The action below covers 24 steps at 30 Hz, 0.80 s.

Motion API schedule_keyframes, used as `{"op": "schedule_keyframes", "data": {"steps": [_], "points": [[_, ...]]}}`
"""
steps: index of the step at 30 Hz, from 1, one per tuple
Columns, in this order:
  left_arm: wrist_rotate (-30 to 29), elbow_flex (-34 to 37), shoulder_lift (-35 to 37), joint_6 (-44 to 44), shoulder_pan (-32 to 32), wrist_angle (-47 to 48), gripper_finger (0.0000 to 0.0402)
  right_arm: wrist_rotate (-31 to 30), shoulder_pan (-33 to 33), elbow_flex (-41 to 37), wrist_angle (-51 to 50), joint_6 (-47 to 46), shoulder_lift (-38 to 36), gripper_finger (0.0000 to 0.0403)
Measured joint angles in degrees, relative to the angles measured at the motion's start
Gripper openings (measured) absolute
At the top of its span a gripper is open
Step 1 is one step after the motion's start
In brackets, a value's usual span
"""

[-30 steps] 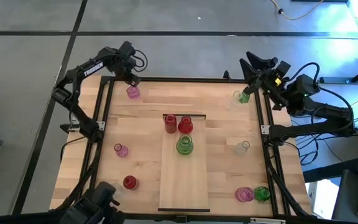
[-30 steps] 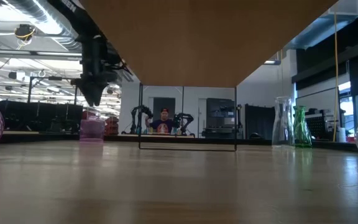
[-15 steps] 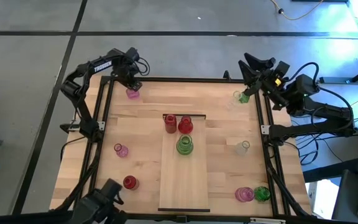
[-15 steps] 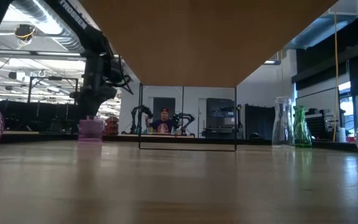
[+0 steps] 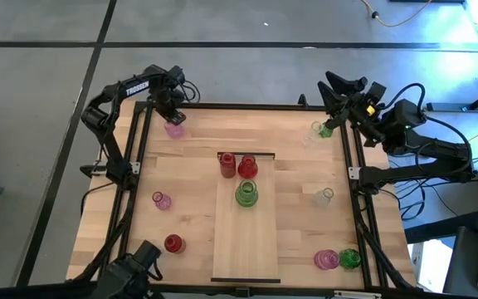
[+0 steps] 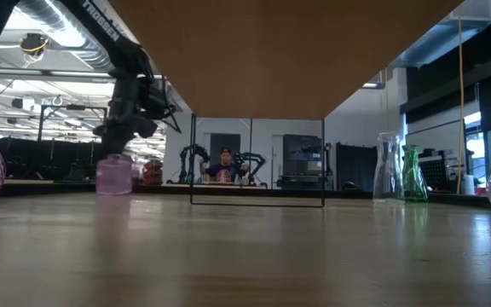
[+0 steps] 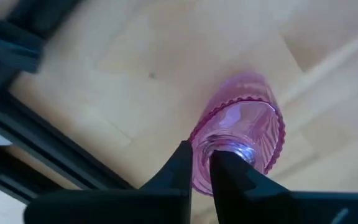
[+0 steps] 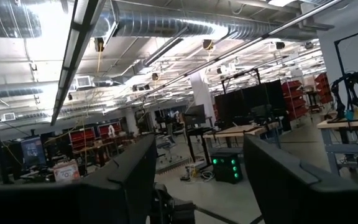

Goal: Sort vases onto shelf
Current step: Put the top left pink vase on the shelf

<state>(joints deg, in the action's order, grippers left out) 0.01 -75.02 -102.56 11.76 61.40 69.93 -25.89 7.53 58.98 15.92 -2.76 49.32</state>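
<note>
Right gripper (image 8: 194,180) fingers spread apart, pointing into a large workshop with ceiling ducts (image 8: 166,25), desks (image 8: 253,132) and monitors (image 8: 33,152).

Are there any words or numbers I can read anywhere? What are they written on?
"TROSSEN" in white letters on the left arm, seen from above.
The same white lettering shows on that arm in the low view, near the picture's top edge, and it can be read whole.
A box in the room behind carries a label, too small to read.
No words on the vases or the shelf.
</note>
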Motion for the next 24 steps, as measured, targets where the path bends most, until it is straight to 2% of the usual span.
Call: {"op": "schedule_keyframes", "data": {"steps": [2,7,13,16,20,24], "points": [[0.23,0.28,1.40,1.05,-0.13,1.85,0.0024,0.00,0.00,0.00,-0.81,0.01,0.00,0.0223],[2.04,0.10,10.48,1.75,-0.71,3.26,0.0024,0.01,0.00,0.00,-3.04,0.05,0.00,0.0223],[11.25,0.09,25.41,-0.53,-4.14,6.92,0.0024,-0.33,0.00,0.00,-4.29,0.07,0.52,0.0223],[14.51,0.04,32.96,-5.09,-9.04,9.00,0.0024,-3.94,0.00,-0.01,-4.15,-0.38,1.14,0.0223],[16.87,0.04,40.41,-13.76,-18.56,10.27,0.0024,-9.78,0.00,0.00,-4.72,-1.07,1.62,0.0223],[17.18,0.04,45.80,-24.25,-29.64,10.24,0.0024,-11.08,0.02,0.00,-5.85,-1.48,2.33,0.0223]]}}
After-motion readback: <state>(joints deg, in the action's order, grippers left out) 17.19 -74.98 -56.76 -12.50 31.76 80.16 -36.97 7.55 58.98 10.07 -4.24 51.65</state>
